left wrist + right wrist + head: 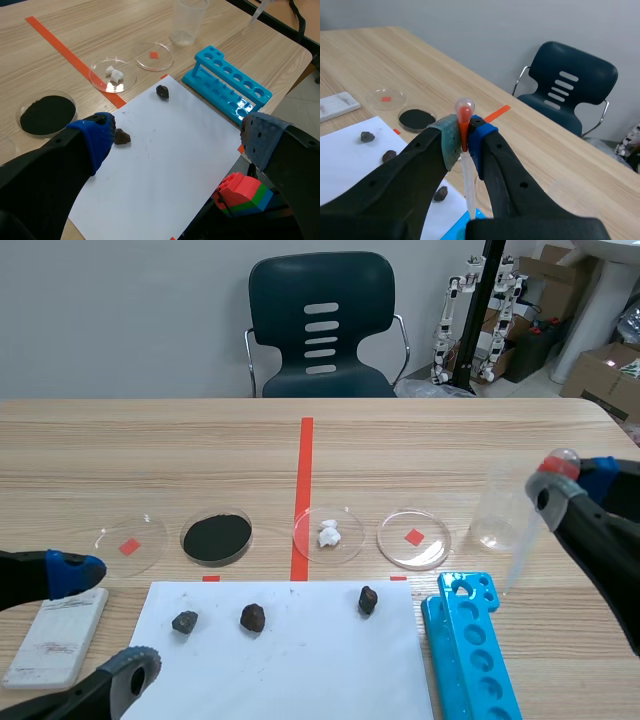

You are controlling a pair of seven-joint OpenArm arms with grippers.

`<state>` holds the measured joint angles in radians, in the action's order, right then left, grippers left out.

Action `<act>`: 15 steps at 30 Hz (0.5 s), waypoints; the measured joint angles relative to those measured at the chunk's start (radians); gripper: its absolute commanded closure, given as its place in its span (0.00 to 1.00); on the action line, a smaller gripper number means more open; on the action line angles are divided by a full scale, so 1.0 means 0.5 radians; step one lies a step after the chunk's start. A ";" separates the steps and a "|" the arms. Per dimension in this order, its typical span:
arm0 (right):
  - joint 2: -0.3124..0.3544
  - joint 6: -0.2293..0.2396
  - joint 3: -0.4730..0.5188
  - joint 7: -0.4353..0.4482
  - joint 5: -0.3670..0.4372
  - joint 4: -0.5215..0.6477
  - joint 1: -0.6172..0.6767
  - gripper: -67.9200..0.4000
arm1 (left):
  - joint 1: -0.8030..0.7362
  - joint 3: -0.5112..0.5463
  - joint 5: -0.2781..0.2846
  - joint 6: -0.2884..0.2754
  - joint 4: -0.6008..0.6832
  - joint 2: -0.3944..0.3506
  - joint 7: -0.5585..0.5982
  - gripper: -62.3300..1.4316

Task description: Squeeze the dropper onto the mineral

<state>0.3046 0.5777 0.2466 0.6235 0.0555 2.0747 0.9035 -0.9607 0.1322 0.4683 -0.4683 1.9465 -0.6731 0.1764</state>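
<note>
Left jaws part open, empty, raised at near edge of white paper (300, 665). Three dark minerals (184, 621) (252, 617) (368, 600) lie on paper. Blue rack (470, 645) just beside paper. Right jaws clamped on dropper (464, 107), tip down, near clear cup (187, 22), well apart from minerals. Petri dishes (414, 538) in a row beyond paper

Right gripper (463, 141), jaws clamped on the dropper (464, 107), its orange-tinted bulb poking up above the pads. At ten o'clock from it, a black powder dish (417, 118). At nine o'clock, a dark mineral lump (367, 136) on white paper (345, 170).
</note>
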 measured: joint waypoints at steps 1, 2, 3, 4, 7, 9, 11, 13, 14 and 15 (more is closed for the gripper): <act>0.000 -0.001 0.000 -0.018 0.001 0.000 -0.043 0.93 | 0.000 0.000 0.000 0.000 0.000 0.000 0.000 0.15; 0.000 -0.001 0.000 -0.056 0.002 0.000 -0.095 0.93 | 0.000 0.000 0.000 0.000 0.000 0.000 0.000 0.15; 0.000 0.000 -0.001 -0.096 0.001 0.000 -0.146 0.93 | 0.000 0.000 0.000 0.000 0.000 0.000 0.000 0.15; 0.001 -0.001 -0.009 -0.125 0.002 0.000 -0.201 0.93 | 0.000 0.000 0.000 0.000 0.000 0.000 0.000 0.15; 0.000 0.000 -0.080 -0.240 0.001 -0.005 -0.387 0.93 | 0.000 0.000 0.000 0.000 0.000 0.000 0.000 0.15; 0.000 0.000 -0.150 -0.337 0.002 -0.021 -0.524 0.93 | 0.000 0.000 0.000 0.000 0.000 0.000 0.000 0.15; 0.001 0.008 -0.227 -0.431 0.002 -0.050 -0.665 0.93 | 0.000 0.000 -0.001 0.000 0.000 0.000 0.000 0.15; 0.000 0.007 -0.306 -0.483 0.015 -0.098 -0.801 0.93 | 0.000 0.000 -0.001 0.000 0.000 0.000 0.000 0.15; 0.000 0.007 -0.346 -0.492 0.025 -0.126 -0.867 0.93 | 0.000 0.000 0.000 0.000 0.000 0.001 0.000 0.15; 0.000 0.007 -0.383 -0.496 0.026 -0.156 -0.932 0.93 | 0.000 0.000 0.000 0.000 0.000 0.001 0.000 0.15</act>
<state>0.3046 0.5812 0.0551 0.3756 0.0685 1.9965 0.4377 -0.9607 0.1322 0.4683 -0.4683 1.9465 -0.6727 0.1764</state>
